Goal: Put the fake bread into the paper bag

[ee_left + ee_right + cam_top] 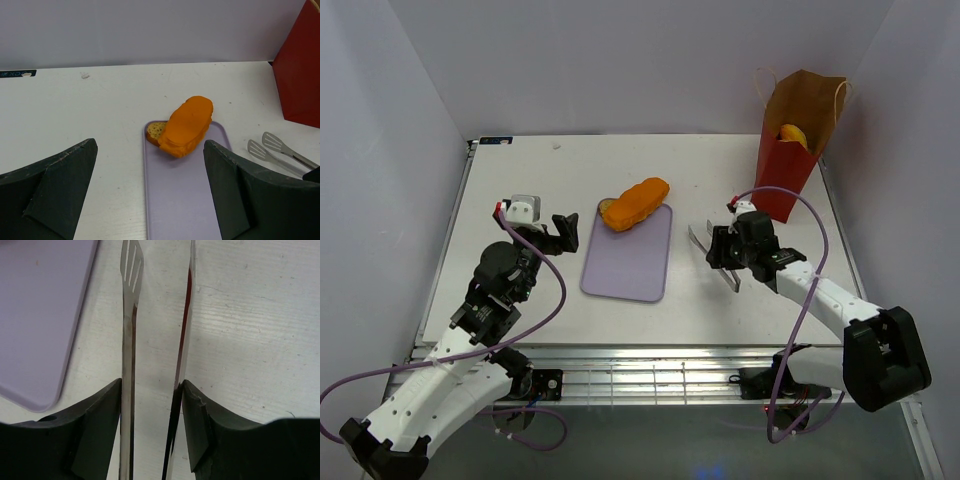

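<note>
A long orange-brown loaf of fake bread (636, 203) (187, 125) lies at the far end of the lavender tray (630, 262) (180, 200), with a small seeded piece (607, 206) (156, 131) tucked against its left side. The red paper bag (790, 160) (300, 75) stands upright at the back right, and a yellow-orange pastry (792, 134) shows inside its mouth. My right gripper (725, 255) (151, 390) is part open on metal tongs (131, 315) (275, 147), one pad against each tong arm, low over the table right of the tray. My left gripper (545, 222) (150, 145) hangs open and holds nothing, left of the tray.
White walls close in the table on the left, back and right. The tray's corner (35, 315) sits just left of the tongs' slotted tips. The bag stands close behind the right arm.
</note>
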`<move>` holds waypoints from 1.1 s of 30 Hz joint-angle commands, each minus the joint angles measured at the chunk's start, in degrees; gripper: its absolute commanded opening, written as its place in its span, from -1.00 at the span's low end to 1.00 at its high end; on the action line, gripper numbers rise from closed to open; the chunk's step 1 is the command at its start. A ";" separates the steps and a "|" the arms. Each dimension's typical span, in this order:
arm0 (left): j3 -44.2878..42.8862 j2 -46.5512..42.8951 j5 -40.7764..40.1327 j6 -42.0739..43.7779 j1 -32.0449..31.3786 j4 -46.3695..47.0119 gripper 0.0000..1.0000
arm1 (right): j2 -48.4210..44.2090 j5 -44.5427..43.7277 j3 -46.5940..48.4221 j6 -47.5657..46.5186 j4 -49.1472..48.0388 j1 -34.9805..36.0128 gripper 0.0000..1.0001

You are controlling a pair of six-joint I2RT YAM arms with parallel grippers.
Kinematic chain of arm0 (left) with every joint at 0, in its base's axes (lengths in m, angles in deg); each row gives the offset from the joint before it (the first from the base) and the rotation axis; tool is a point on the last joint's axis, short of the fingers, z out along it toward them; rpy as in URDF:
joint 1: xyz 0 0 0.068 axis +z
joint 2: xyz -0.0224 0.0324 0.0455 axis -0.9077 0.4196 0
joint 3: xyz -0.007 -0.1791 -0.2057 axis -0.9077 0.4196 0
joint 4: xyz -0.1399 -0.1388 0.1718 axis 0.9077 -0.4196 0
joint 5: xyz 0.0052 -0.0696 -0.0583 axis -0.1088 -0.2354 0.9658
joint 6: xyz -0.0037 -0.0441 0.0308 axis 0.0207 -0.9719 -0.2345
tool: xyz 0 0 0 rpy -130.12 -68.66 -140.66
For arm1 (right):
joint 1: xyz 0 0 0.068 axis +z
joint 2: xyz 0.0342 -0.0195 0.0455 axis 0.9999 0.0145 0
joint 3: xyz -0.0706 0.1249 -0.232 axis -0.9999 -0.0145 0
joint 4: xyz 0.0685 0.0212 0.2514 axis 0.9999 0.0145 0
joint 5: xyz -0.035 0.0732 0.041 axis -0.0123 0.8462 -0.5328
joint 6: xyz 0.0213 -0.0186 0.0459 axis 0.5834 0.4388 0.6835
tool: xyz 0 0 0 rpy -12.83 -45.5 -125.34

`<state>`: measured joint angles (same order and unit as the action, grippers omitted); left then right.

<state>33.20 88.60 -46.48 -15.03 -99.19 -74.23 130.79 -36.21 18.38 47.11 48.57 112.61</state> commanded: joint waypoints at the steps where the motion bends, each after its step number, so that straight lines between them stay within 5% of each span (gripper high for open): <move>1: 0.35 -0.25 -0.21 0.45 -0.37 0.48 0.96 | 1.47 -2.65 -0.16 0.14 -4.82 0.90 0.11; 33: 0.35 0.71 0.32 0.36 -0.37 0.48 0.96 | 13.96 2.19 7.92 -2.41 3.69 1.70 0.57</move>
<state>33.20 89.23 -46.46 -15.03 -99.19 -74.23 145.26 -34.03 23.36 46.39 50.53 114.01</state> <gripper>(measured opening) 0.979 0.781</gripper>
